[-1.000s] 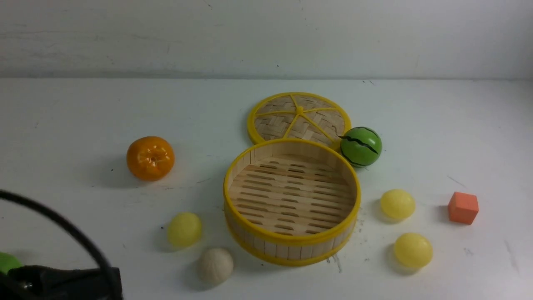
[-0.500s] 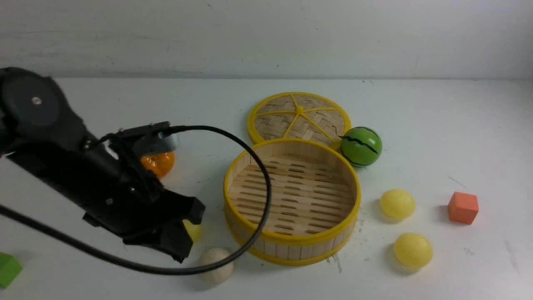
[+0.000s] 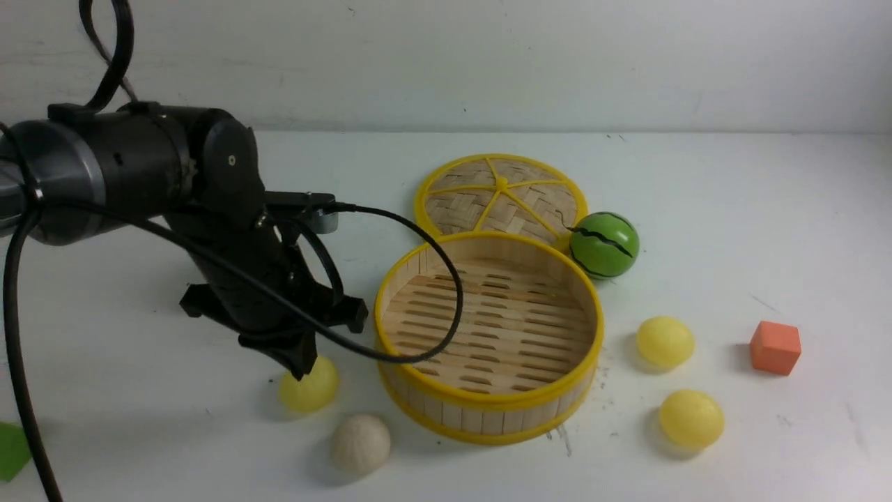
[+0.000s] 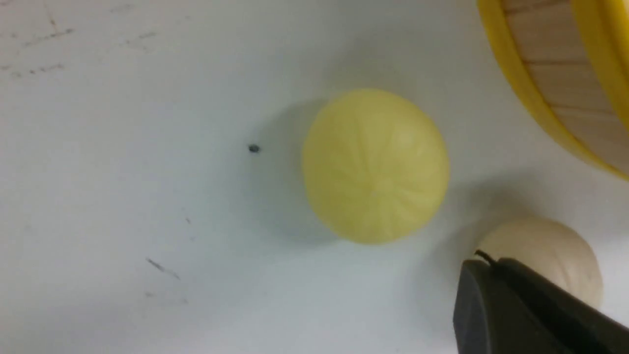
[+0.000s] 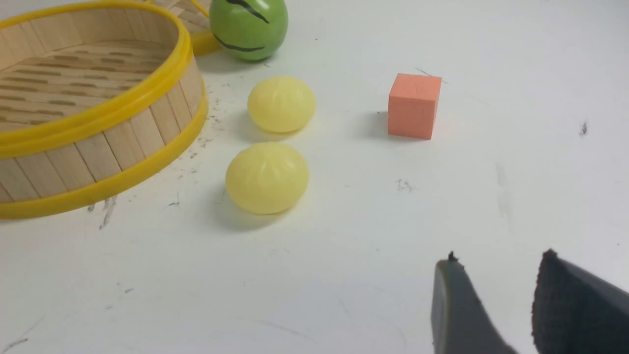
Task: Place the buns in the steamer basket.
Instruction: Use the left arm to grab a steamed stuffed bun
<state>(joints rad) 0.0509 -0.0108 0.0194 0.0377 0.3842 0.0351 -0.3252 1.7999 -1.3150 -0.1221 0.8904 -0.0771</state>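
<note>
The steamer basket [image 3: 481, 420] stands mid-table with nothing in it. Left of it lie a pale yellow bun [image 3: 310, 390] and an off-white bun [image 3: 360, 443]. Two more yellow buns [image 3: 665, 341] [image 3: 691, 418] lie to its right. My left gripper [image 3: 301, 368] points down just above the left yellow bun's far-left edge. In the left wrist view this gripper [image 4: 491, 263] is shut and holds nothing, with the yellow bun [image 4: 376, 164] beyond it and the off-white bun [image 4: 540, 243] behind its tip. My right gripper [image 5: 499, 258] is open above bare table, near two yellow buns [image 5: 267, 177] [image 5: 281, 103].
The woven lid [image 3: 502, 199] lies flat behind the basket, touching a green striped ball [image 3: 603, 245]. An orange cube [image 3: 775, 347] sits at the right and a green block [image 3: 10, 450] at the left edge. The left arm's cable [image 3: 446, 279] loops over the basket's left rim.
The left arm has swung in from the lower left corner toward the basket. Its tip now hangs over the left yellow bun, and the arm hides the tangerine. Nothing else moved.
</note>
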